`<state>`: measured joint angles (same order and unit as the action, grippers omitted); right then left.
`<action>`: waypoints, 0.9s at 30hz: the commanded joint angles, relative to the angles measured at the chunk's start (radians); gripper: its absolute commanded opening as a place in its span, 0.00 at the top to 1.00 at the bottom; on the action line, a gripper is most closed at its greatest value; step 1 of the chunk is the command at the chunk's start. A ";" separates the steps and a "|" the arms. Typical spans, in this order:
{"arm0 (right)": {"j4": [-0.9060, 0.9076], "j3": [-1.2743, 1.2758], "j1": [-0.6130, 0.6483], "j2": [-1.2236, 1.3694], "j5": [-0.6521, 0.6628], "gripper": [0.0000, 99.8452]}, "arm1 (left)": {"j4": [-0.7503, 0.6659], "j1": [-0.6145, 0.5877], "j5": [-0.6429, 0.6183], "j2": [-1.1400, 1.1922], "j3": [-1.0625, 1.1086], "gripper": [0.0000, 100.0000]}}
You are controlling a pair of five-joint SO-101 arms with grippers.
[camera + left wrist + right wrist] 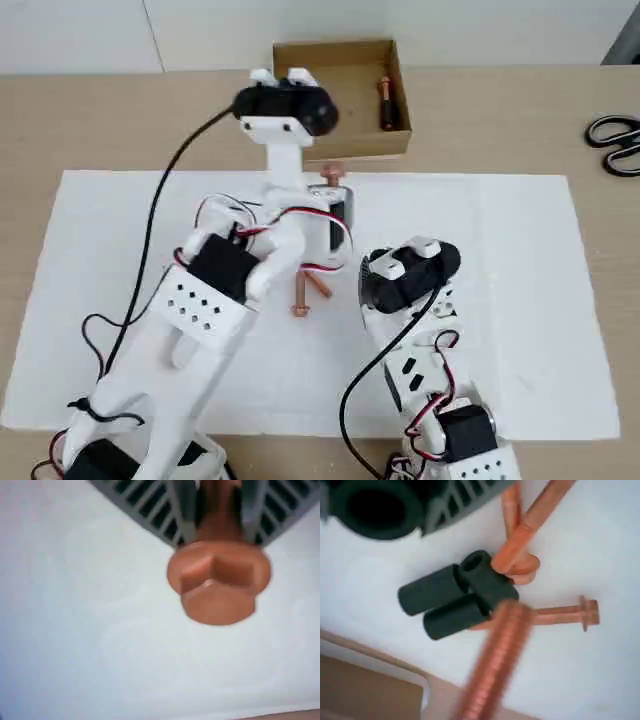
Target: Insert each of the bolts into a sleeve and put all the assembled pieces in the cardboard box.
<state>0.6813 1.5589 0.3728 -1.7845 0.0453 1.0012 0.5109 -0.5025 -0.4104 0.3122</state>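
My left gripper point(217, 515) is shut on a copper bolt point(217, 582), whose hex head faces the wrist camera above the white sheet. In the high view this bolt point(332, 173) stands just in front of the cardboard box point(360, 146), at the tip of the left arm's gripper point(330, 208). My right gripper point(390, 500) is shut on a black sleeve point(372, 530), seen end-on. A threaded copper shaft point(495, 660) hangs close to that camera. Under it lie three loose black sleeves point(445, 600) and several loose bolts point(565, 614). An assembled piece point(385, 103) lies in the box.
Two loose bolts point(305, 293) lie on the white sheet point(520, 300) between the arms. Scissors point(615, 140) rest on the wooden table at the far right. The sheet's far right side is bare. The left arm crosses over the middle of the sheet.
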 commanded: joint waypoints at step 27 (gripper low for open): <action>0.019 0.006 0.012 -0.004 -0.072 1.00 | -0.798 -0.006 0.060 -0.290 0.622 0.99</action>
<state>0.6997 1.5696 0.3882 -1.7845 -0.0161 0.2631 0.5063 -0.4335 -0.6406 0.9306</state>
